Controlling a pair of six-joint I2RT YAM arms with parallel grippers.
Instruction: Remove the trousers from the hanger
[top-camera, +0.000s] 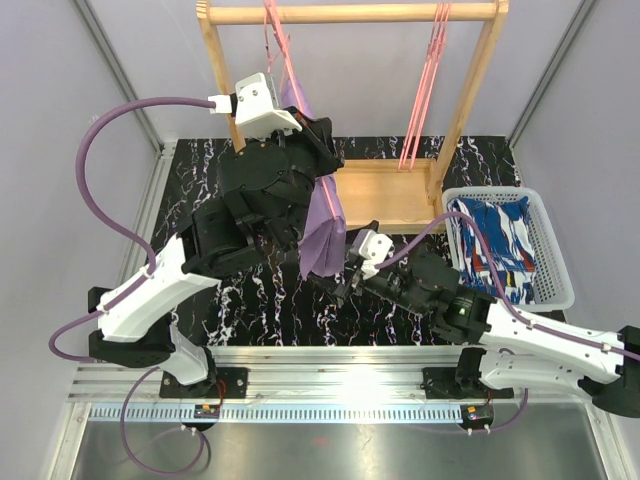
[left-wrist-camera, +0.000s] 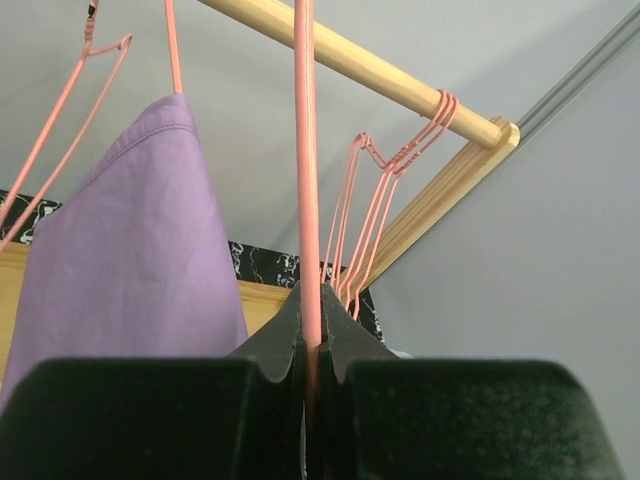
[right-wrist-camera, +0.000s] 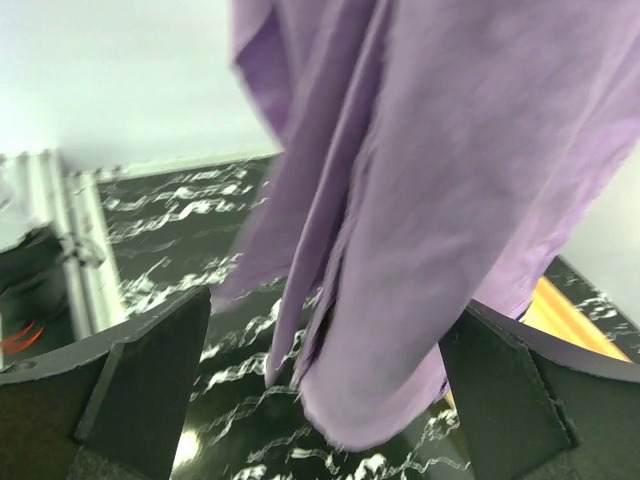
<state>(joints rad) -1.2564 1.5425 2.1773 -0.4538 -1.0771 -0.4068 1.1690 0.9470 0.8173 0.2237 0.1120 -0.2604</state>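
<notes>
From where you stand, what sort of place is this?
Likely a robot test cell, not a home: two arms bolted to a metal rail, plain grey walls closing in the table, and a small wooden rack with lilac trousers staged on it.

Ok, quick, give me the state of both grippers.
Left gripper: closed on the pink hanger.
Right gripper: open, purple trousers hanging between its fingers, not gripped.

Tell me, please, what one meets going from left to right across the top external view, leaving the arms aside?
rack's left post → lilac trousers → empty pink hangers → blue patterned trousers, lying in the white basket
</notes>
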